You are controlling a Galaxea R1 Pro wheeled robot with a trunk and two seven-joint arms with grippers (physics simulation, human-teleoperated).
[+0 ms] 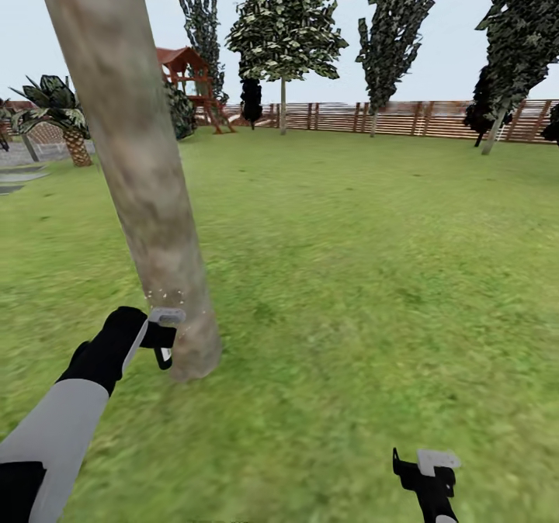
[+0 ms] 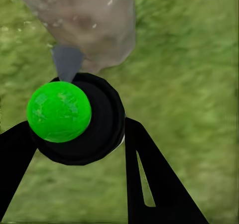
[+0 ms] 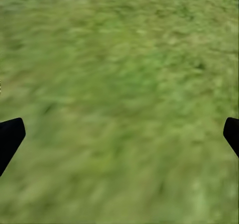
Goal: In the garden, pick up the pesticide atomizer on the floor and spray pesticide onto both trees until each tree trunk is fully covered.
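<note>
Head view: left gripper (image 1: 164, 344) jaws clamp the pesticide atomizer (image 2: 79, 118) beside the tree trunk (image 1: 140, 166), pale pesticide (image 1: 167, 296) specks there; right gripper (image 1: 425, 472) jaws spread, empty.

You see soft, even daylight under a pale sky (image 1: 458, 19), with no strong shadows and no glare. The grass (image 1: 373, 275) looks smeared and fuzzy, most of all close up. The far trees (image 1: 287, 26) look blocky and rough.
</note>
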